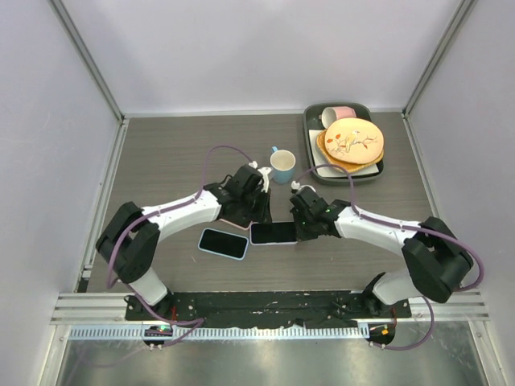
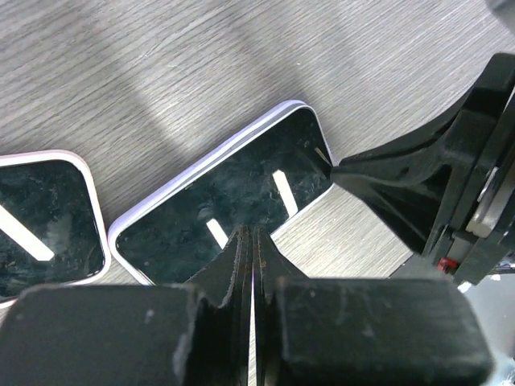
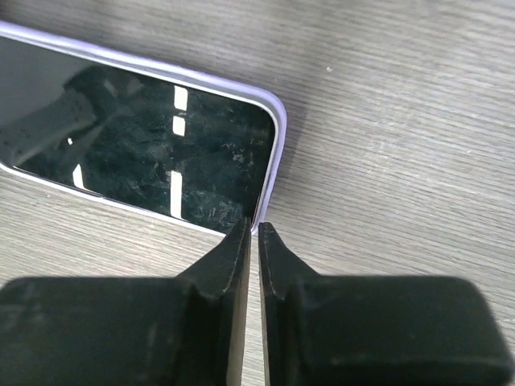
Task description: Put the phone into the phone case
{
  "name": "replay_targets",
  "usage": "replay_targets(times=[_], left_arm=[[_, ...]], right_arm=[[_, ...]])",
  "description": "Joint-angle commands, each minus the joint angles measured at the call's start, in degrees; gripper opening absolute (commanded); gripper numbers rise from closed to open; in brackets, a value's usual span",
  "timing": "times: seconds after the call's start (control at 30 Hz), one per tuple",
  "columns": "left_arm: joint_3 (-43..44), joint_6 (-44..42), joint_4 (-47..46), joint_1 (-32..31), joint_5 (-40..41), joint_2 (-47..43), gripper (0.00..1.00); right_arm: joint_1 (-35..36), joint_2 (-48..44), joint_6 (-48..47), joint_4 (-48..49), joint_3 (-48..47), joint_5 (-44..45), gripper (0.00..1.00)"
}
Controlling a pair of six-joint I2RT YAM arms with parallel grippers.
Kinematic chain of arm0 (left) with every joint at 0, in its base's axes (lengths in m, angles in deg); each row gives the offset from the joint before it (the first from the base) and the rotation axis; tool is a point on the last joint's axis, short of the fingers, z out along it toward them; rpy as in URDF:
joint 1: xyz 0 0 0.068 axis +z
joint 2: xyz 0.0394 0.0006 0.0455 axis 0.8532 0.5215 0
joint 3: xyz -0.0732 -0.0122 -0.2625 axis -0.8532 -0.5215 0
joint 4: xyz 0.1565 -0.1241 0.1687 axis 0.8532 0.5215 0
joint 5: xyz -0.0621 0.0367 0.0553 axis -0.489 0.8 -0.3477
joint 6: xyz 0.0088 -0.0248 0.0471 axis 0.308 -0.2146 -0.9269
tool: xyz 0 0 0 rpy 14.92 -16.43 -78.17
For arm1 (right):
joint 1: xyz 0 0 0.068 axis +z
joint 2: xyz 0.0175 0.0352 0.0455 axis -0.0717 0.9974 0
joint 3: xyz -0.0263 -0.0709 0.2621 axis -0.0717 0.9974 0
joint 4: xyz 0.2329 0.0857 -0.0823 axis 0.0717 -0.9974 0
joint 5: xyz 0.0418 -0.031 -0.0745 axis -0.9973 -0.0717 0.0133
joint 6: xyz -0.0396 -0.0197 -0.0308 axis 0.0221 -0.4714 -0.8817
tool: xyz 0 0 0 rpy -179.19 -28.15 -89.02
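Nearest us in the top view, both arm bases point(image 1: 153, 291) sat at the near edge of the table point(image 1: 161, 161). We saw the phone point(image 1: 273, 233) lying flat between the left gripper point(image 1: 259, 211) and the right gripper point(image 1: 302, 228), with a second phone point(image 1: 223, 243) just beside it.

From the left wrist, we found the left fingers pressed together, holding nothing, over the phone's long edge. The right gripper's tip touched its corner.

From the right wrist, the right fingers stood almost together, empty, at that lavender-rimmed corner.
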Motion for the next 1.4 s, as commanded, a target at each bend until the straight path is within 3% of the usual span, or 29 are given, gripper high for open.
replay_targets(times=[0.0, 0.13, 0.4, 0.57, 0.8, 1.07, 1.37], left_arm=[[-2.2, -1.0, -5.0, -0.4, 1.0, -5.7, 0.04], [-6.7, -1.0, -8.6, -0.7, 1.3, -10.0, 0.07], [-14.8, -0.2, -17.2, -0.8, 0.8, -19.6, 0.14], [-17.2, 0.2, -21.1, -0.8, 0.1, -21.7, 0.18], [-16.6, 0.2, -21.1, -0.8, -1.2, -20.3, 0.19], [-14.3, -0.9, -20.0, -1.0, -3.8, -15.5, 0.19], [-8.0, -4.6, -13.5, -4.8, -1.1, -8.0, 0.18]], right_arm=[[-0.6, -5.8, -1.3, 3.8, -0.4, 1.1, 0.16], [-4.5, -11.0, -0.5, 5.7, 0.4, -7.3, 0.22], [-19.6, -18.0, 0.7, 14.4, 7.6, -26.9, 0.56], [-22.2, -16.3, -0.1, 15.6, 8.6, -31.4, 0.69], [-22.2, -12.9, -1.0, 16.2, 9.0, -32.0, 0.72], [-21.9, -7.9, -4.8, 13.2, 6.7, -29.6, 0.65], [-21.6, -2.7, -4.9, 13.6, 5.8, -29.6, 0.65]])
